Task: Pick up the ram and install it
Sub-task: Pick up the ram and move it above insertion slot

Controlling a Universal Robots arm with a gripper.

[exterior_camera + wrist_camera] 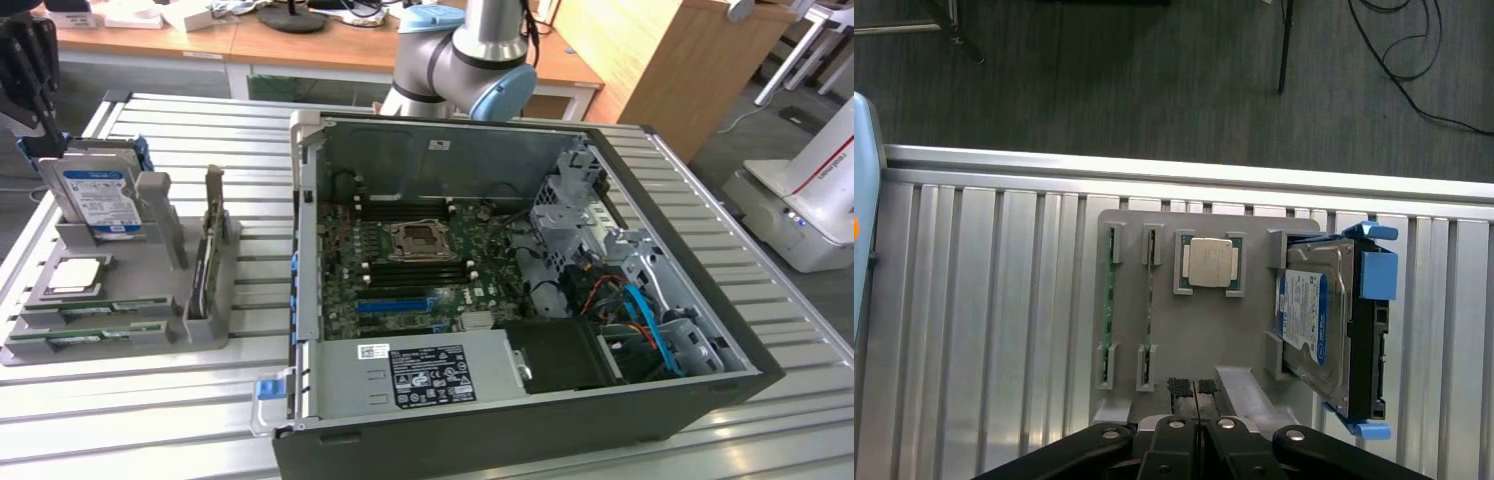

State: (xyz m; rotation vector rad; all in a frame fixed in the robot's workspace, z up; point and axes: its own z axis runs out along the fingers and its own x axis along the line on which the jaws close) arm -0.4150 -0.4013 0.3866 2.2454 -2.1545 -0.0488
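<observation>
Two ram sticks, slim green strips, stand on edge in slots of a grey holder (1184, 340); one is (1109, 300), the other (1149, 300). In the exterior view they sit at the holder's near end (94, 313). My gripper (1194, 388) hangs above the holder's opposite side, apart from the ram, its black fingers pressed together with nothing between them. In the exterior view the gripper (38, 120) hovers at the far left above the hard drive. The open computer case (307, 250) shows the motherboard (400, 290) with its dark memory slots (414, 265).
The holder also carries a square silver processor (1211, 262), a hard drive with a blue-white label (1319, 320) in blue brackets, and an upright card (211, 240). Cables and a drive cage fill the case's right side (627, 300). The slatted metal table (134, 420) surrounds everything.
</observation>
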